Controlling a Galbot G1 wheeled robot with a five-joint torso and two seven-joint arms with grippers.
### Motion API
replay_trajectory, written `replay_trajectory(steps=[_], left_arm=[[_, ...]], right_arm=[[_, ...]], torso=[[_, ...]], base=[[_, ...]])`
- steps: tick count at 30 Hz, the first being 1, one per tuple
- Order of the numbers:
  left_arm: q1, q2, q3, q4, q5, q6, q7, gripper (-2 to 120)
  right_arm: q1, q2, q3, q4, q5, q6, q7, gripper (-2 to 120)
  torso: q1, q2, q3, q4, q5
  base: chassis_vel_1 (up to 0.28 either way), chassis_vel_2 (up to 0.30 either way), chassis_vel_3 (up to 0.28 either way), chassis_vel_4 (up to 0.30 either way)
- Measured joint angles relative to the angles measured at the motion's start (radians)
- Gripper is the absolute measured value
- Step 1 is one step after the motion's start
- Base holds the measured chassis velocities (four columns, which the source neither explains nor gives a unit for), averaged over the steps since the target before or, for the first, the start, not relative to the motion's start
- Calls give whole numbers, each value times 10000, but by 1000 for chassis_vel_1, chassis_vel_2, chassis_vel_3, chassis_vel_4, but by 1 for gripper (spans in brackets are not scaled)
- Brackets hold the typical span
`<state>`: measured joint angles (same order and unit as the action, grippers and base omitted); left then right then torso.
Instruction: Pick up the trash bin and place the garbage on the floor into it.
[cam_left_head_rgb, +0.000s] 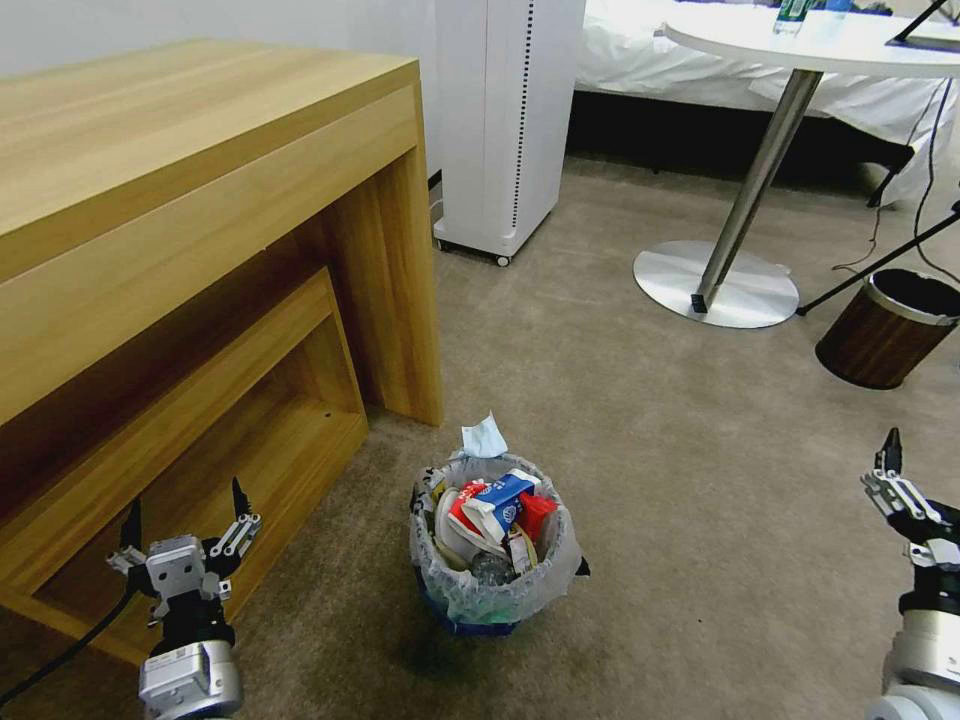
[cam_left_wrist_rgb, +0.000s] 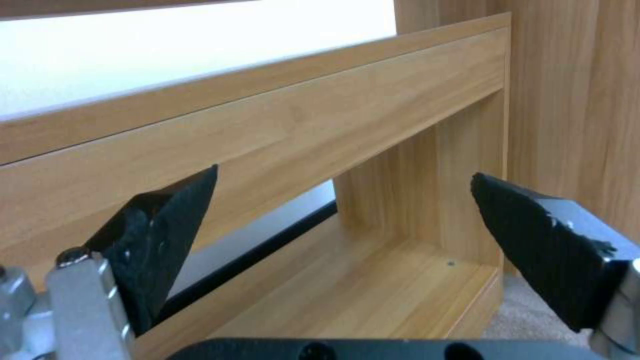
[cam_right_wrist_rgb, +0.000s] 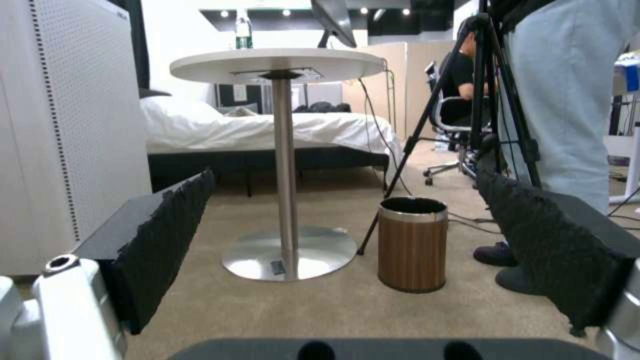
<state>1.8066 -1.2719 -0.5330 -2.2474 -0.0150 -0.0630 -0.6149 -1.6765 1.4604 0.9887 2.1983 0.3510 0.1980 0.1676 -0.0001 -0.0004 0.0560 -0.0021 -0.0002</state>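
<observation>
The small round bag-lined trash bin (cam_left_head_rgb: 495, 545), full of garbage (cam_left_head_rgb: 495, 515), stands on the beige carpet floor (cam_left_head_rgb: 680, 420) between the released, empty left hand (cam_left_head_rgb: 185, 520) and released right hand (cam_left_head_rgb: 890, 470).

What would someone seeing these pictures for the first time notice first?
The bin stuffed with garbage stands on the floor at the centre of the head view, just off the corner of a wooden desk. The left pincer and right pincer hang open and empty on either side. A brown bin stands farther off to the right, by a round table.
</observation>
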Motion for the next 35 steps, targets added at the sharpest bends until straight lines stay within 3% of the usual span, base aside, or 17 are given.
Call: replay_trajectory(steps=[35], left_arm=[[5, 26, -11, -13, -36, 21, -14, 100]], right_arm=[[12, -38, -24, -21, 30, -18, -3, 100]], torso=[[1, 0, 0, 0, 0]], base=[[0, 0, 0, 0]])
